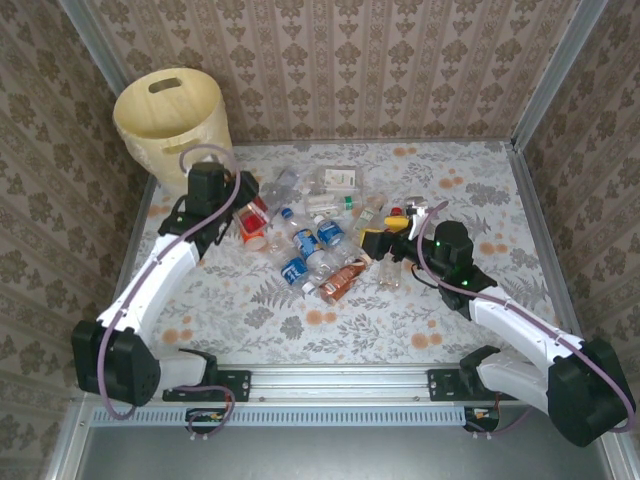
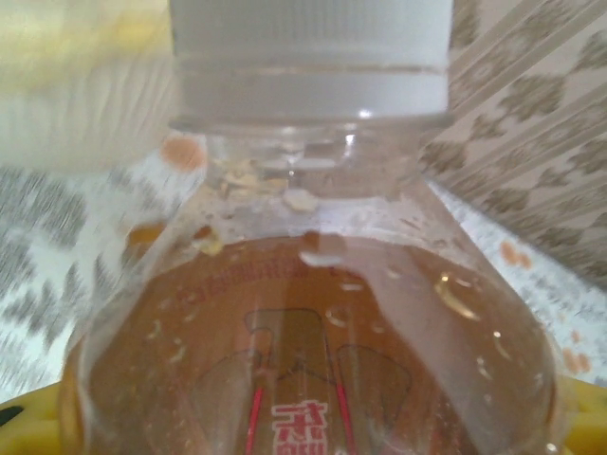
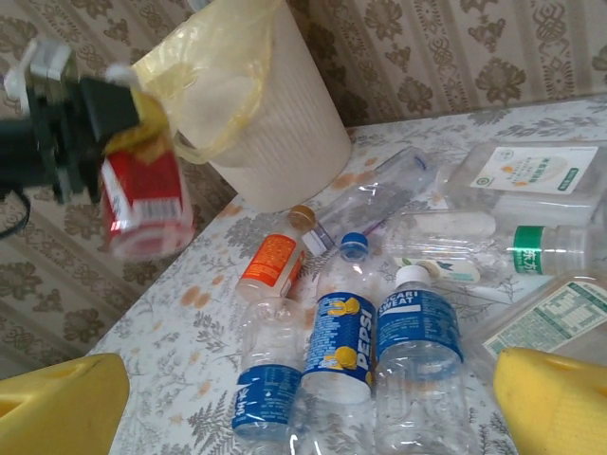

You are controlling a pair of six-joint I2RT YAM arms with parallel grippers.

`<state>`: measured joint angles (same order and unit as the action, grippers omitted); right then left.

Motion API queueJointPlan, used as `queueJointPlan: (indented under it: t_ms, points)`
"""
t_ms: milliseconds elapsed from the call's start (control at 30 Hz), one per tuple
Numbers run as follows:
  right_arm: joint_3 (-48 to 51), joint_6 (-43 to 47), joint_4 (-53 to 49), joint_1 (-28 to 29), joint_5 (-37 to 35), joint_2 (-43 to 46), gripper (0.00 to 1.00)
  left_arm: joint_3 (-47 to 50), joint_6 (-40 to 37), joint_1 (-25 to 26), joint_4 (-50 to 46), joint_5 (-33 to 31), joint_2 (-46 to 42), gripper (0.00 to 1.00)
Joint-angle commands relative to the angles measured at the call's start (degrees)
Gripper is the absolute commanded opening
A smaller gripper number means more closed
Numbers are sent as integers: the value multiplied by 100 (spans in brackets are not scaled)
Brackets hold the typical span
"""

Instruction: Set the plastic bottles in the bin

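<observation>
Closest to the left wrist lens we find a white-capped, red-labelled bottle (image 2: 303,360), clamped in the left gripper (image 1: 242,215) and held clear of the table (image 1: 480,310), just near and right of the bin (image 1: 185,135) at the far left corner. We note the right gripper (image 1: 388,235) spread wide, gripping nothing, above the heap of bottles (image 3: 379,313) mid-table.

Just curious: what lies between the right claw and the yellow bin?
Right wrist view: a Pepsi bottle and an orange-labelled bottle, among others, on the table.
</observation>
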<state>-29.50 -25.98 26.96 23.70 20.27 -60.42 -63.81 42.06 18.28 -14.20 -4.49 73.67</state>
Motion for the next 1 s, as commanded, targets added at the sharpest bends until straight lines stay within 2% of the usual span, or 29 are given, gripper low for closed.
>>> queueJointPlan:
  t_ms: [0, 167, 300, 467, 667, 800, 967]
  points:
    - [-40, -225, 115, 29, 96, 56, 100, -812, -681, 9, 535, 108, 274, 53]
    - [-16, -224, 130, 31, -37, 98, 100, -1904, -1340, -43, 639, 236, 831, 53]
    - [-57, -215, 11, 29, -129, 109, 100, -2487, -1654, -121, 1054, -5, 1151, 54]
    - [-92, -198, -211, 29, -411, 161, 100, -3146, -2198, -276, 1402, -791, 1600, 54]
    - [-48, -169, -352, 29, -637, 215, 100, -3819, -2379, -822, 1528, -940, 2183, 54]
    - [-73, -136, -460, 32, -733, 226, 100, -3986, -2609, -1269, 2069, -598, 2502, 55]
    - [-61, -157, -549, 31, -811, 248, 100, -4951, -2886, -1756, 1272, -683, 3189, 54]
